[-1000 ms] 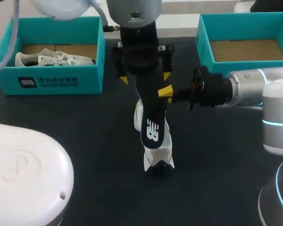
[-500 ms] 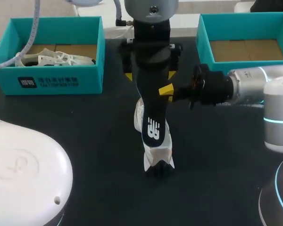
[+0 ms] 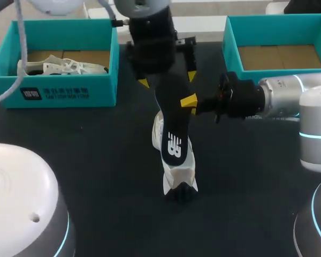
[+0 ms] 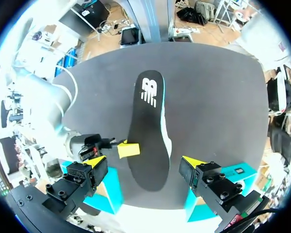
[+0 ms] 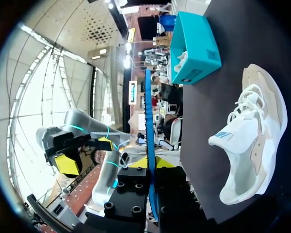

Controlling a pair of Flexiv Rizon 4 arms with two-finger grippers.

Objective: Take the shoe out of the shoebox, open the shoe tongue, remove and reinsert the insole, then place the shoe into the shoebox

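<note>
My right gripper [image 3: 189, 101] is shut on the side edge of a black insole [image 3: 173, 134], which it holds slanted above a white shoe [image 3: 178, 179] on the black table. In the right wrist view the insole [image 5: 149, 121] runs edge-on between the shut gripper's [image 5: 150, 163] yellow tips, and the shoe [image 5: 250, 141] stands upright on its sole beside it. My left gripper [image 3: 167, 80] hangs open above the insole's far end. From the left wrist, the insole [image 4: 148, 121] lies ahead, between the spread fingers of the open gripper [image 4: 144, 162], neither finger touching it.
A teal shoebox [image 3: 69, 91] at the back left holds another white shoe [image 3: 61, 67]. A second teal shoebox [image 3: 231, 48] at the back right shows only its cardboard floor. Bare black table [image 3: 96, 160] lies left of the shoe.
My left arm swung right, then back to the left, its open gripper turning above the insole. The right gripper, insole and shoe have stayed where they were.
</note>
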